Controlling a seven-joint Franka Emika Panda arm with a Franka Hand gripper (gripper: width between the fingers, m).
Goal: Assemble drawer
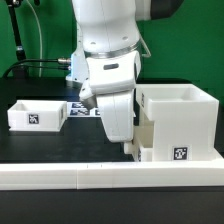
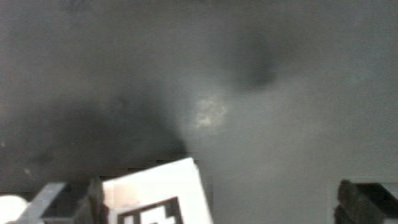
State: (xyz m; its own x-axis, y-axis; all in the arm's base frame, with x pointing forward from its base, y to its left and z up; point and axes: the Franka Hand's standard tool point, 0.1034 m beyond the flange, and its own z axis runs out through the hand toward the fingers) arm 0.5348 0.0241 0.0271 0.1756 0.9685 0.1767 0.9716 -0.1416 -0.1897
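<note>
Drawer housing (image 1: 182, 118) stands upright on the bench (image 1: 40, 150) at the exterior view's right, and one tray (image 1: 38, 115) lies well apart at that view's left. The arm (image 1: 110, 60) reaches down just beside the housing, with its jaws wide open above a white tagged part (image 2: 157, 192).

1. Bright and evenly lit in the exterior view, with low resolution and slightly soft edges throughout.
2. Close to overexposed on the white housing (image 1: 180, 105), the tray (image 1: 35, 113) and the arm (image 1: 110, 60), leaving little surface detail.
3. Greyer in shade on the housing's side next to the arm, right of centre in the frame.
4. Almost featureless black on the table (image 1: 40, 148), lower left.
5. Dim, grey and heavily blurred in the wrist view, with one pale glare patch near mid-frame.
6. Out of focus at the dark fingers (image 2: 50, 202).
</note>
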